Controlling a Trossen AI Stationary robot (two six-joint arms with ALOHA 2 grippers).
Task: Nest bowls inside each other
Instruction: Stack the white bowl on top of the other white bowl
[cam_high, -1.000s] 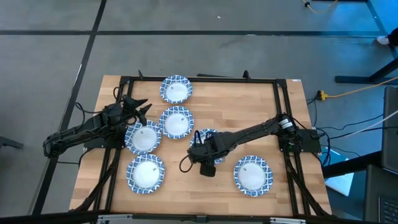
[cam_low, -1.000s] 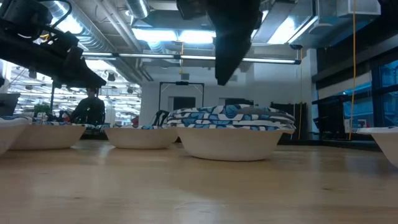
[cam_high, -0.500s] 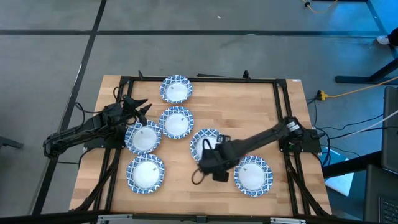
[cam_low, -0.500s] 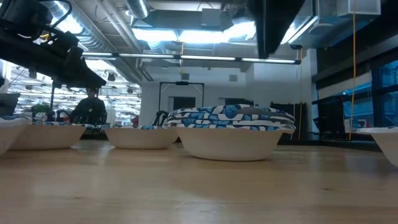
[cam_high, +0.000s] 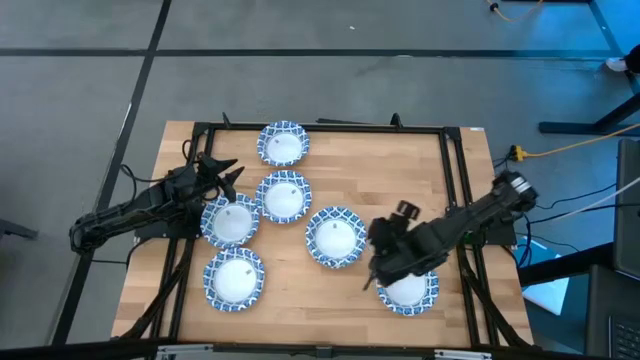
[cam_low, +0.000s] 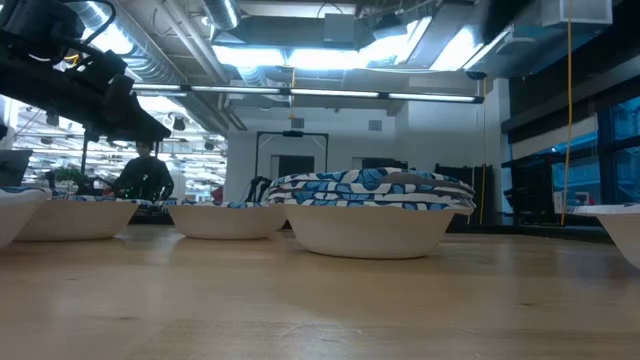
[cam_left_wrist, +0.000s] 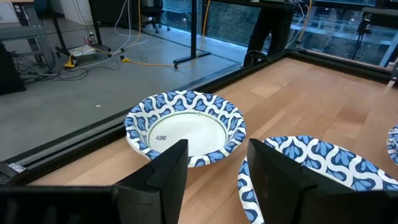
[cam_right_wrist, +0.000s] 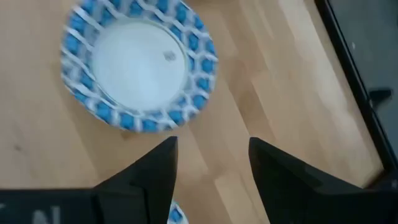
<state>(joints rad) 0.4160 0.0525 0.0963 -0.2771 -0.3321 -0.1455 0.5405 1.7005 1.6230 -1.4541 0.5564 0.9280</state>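
Several blue-and-white patterned bowls rest on their bases on the wooden table: a far one (cam_high: 283, 143), one at the middle (cam_high: 283, 196), two on the left (cam_high: 231, 221) (cam_high: 234, 279), a nested stack (cam_high: 336, 237) (cam_low: 370, 210) and a near-right bowl (cam_high: 408, 285). My right gripper (cam_high: 383, 265) (cam_right_wrist: 213, 168) hangs open above the near-right bowl's left rim, empty; a bowl (cam_right_wrist: 140, 71) lies beyond its fingers. My left gripper (cam_high: 225, 175) (cam_left_wrist: 214, 168) waits open at the left, above the table, with a bowl (cam_left_wrist: 186, 127) ahead of it.
A black frame rail (cam_high: 455, 190) runs around the tabletop. Bare wood (cam_high: 390, 170) lies at the far right. In the low view a person (cam_low: 145, 180) shows in the room behind the table.
My right gripper has risen from beside the nested stack and swung toward the table's right edge, rolling as it went; it now hangs over the near-right bowl and has moved up to the top right edge of the low view. The stack lies fully uncovered and has not moved.
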